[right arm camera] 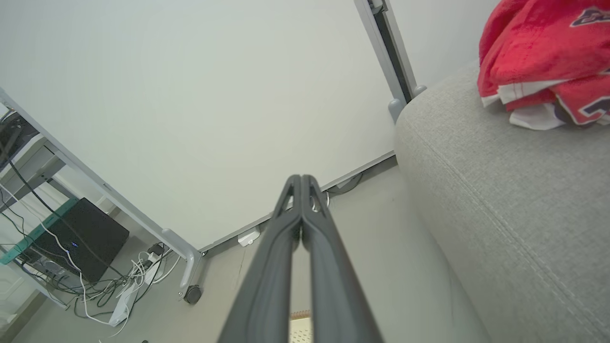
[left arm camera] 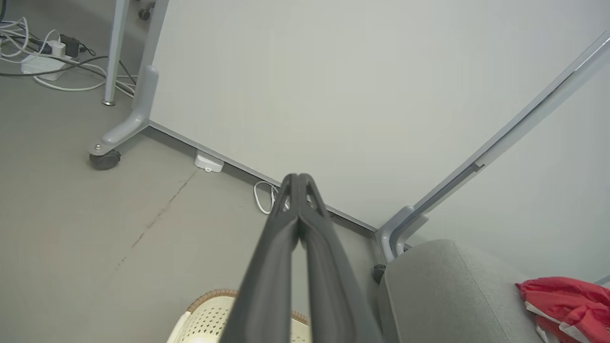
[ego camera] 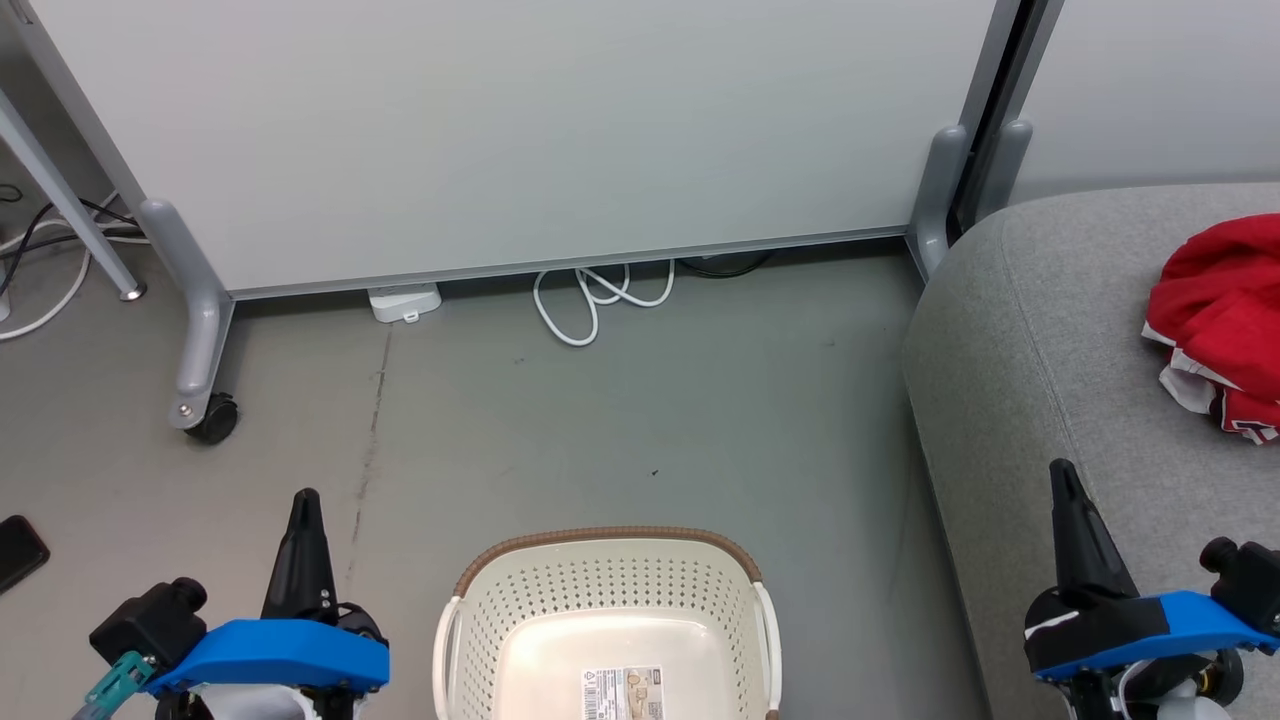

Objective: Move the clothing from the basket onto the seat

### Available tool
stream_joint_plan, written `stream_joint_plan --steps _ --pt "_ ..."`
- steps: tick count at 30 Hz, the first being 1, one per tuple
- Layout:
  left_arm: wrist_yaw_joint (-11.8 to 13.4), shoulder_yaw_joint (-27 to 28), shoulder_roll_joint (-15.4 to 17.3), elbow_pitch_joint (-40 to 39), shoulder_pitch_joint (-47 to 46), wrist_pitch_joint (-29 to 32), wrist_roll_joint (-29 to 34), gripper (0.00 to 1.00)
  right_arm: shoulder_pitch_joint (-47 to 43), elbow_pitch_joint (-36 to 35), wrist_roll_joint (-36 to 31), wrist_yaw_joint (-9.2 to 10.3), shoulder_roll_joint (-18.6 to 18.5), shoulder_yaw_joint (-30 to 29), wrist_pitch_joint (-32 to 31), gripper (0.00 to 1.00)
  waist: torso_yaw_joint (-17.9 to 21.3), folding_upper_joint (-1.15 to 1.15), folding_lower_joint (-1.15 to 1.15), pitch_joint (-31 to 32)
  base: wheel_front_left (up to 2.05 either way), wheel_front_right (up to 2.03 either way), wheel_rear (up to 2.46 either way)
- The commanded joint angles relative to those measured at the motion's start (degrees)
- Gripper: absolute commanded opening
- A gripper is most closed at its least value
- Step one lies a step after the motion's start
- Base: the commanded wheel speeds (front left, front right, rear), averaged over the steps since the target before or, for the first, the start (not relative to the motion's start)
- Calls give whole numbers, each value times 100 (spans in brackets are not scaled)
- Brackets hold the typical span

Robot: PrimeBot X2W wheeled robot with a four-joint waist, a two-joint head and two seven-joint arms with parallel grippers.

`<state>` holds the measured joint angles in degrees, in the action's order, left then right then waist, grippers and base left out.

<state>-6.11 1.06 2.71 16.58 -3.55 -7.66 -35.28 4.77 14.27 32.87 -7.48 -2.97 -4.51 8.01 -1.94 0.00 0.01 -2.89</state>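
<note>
The cream perforated basket [ego camera: 600,600] with its brown rim stands on the floor at the bottom centre; inside I see just its bare bottom with a label sticker. Red clothing [ego camera: 1220,320] with white trim lies crumpled on the grey seat [ego camera: 1010,380] at the right, also seen as clothing [left arm camera: 567,305] and clothing [right arm camera: 543,62] from the wrists. My left gripper [ego camera: 305,500] is shut and holds nothing, left of the basket above the floor. My right gripper [ego camera: 1062,475] is shut too, over the seat's front part, apart from the clothing. Both wrist views show the fingertips pressed together, left gripper [left arm camera: 299,178] and right gripper [right arm camera: 301,178].
A pale wheeled partition [ego camera: 500,140] stands behind, its caster foot [ego camera: 205,400] at the left. A white cable loop [ego camera: 590,300] and a small white box [ego camera: 403,301] lie at its base. A dark flat object [ego camera: 18,550] lies on the floor at far left.
</note>
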Motion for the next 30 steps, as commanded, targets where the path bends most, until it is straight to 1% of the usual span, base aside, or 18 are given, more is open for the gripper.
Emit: stream_joint_plan --steps 1,17,30 --pt "-42 41 16 -108 -157 39 -214 0 80 -88 235 -1 -9 -24 -50 0 3 0 0 4 0 0 0" --pt "-65 163 18 -148 -199 362 -1498 0 107 -79 1573 -1 -5 -67 -380 0 34 0 0 48 0 0 0" --pt "-86 252 19 -177 -225 594 -2397 0 124 -71 2511 -2 -2 -99 -612 0 60 0 -1 84 0 0 0"
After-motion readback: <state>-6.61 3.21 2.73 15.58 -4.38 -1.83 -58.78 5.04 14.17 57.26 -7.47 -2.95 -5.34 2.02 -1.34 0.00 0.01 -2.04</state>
